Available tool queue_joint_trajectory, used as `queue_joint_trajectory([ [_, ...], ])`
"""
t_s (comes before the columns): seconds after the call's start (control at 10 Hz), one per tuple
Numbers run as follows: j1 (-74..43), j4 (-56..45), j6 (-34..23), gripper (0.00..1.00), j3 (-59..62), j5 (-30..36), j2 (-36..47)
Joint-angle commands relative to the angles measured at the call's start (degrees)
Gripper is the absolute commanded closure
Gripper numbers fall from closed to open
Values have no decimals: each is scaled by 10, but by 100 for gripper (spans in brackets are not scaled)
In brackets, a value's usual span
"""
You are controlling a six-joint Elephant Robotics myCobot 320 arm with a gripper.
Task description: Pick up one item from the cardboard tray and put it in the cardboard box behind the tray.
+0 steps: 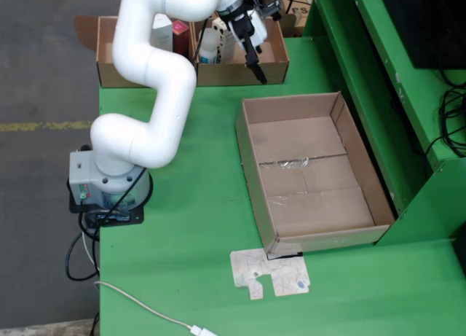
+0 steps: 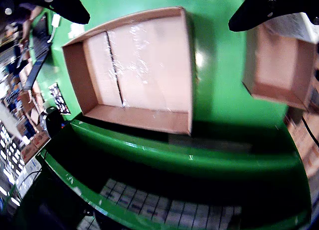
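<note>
White arm (image 1: 156, 73) reaching over far boxes (image 1: 240, 63); large tray (image 1: 364, 172) empty.

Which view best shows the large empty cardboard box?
The fixed overhead view: the whole box shows, empty, all four walls and its taped floor. The gripper-mounted view shows it tilted and distorted.

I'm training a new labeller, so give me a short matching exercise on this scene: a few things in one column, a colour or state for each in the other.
Things:
1. arm
2. table
3. large box
4. gripper

States:
A. green
B. empty, taped seam
C. open, holding nothing
D. white

Pairs: 1-D, 2-A, 3-B, 4-C
</note>
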Motion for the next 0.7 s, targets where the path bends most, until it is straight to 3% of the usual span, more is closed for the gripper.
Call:
queue_joint_trajectory([
  [0.0, -20, -33, -36, 0, 162, 4, -11],
  [0.1, -36, -77, -76, 0, 267, 21, -43],
  [0.6, -86, -51, -146, 0, 288, 56, -54],
])
